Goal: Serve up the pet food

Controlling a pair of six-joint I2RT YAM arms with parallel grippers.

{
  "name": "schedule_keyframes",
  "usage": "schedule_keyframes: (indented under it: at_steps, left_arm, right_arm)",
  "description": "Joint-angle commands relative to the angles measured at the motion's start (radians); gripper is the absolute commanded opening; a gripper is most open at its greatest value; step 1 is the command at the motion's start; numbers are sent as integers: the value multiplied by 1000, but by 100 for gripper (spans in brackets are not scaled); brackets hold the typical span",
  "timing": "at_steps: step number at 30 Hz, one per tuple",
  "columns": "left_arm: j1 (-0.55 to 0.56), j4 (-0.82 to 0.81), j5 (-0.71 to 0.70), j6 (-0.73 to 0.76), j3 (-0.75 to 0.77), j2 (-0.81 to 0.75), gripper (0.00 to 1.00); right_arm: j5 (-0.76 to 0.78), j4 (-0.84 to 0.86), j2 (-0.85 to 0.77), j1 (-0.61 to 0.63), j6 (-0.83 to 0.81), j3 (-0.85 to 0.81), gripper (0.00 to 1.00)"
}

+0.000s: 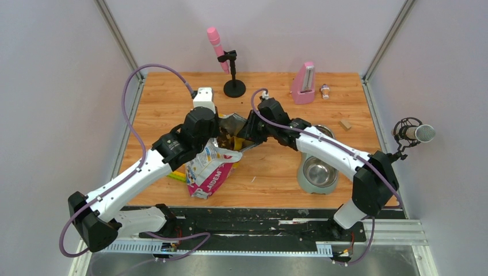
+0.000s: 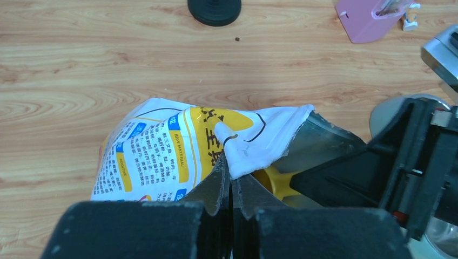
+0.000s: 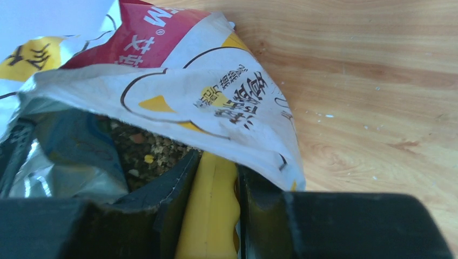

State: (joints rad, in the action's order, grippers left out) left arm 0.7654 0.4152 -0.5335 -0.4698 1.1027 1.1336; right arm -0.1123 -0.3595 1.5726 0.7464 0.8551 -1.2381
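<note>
The crinkly yellow, white and pink bag [image 1: 210,169] lies open on the wooden table, its mouth toward the back. My left gripper [image 2: 231,172] is shut on the bag's white rim [image 2: 254,154], holding it up. My right gripper [image 3: 216,162] is shut on the yellow scoop's handle [image 3: 213,210], which reaches under the rim into the bag. Brown pet food [image 3: 143,148] shows inside the mouth, just left of the handle; the scoop's bowl is hidden. From above, both grippers meet at the bag's opening [image 1: 230,135].
A grey feeder with two steel bowls [image 1: 318,171] stands right of the bag under my right arm. At the back are a pink microphone on a black stand [image 1: 234,88], a pink metronome [image 1: 304,83] and a small wooden block [image 1: 345,124]. Another microphone [image 1: 414,133] pokes in at the right edge.
</note>
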Motion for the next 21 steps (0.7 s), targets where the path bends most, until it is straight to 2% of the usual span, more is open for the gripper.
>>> schedule_keyframes:
  at_steps: [1,21]
  left_arm:
    - [0,-63,-54,-13,68,-21,0]
    - [0,-21,-104,-3,88,2,0]
  right_arm:
    - [-159,216,-125,-19,175,91,0]
    - [-194,329,-349,-125,238,319,0]
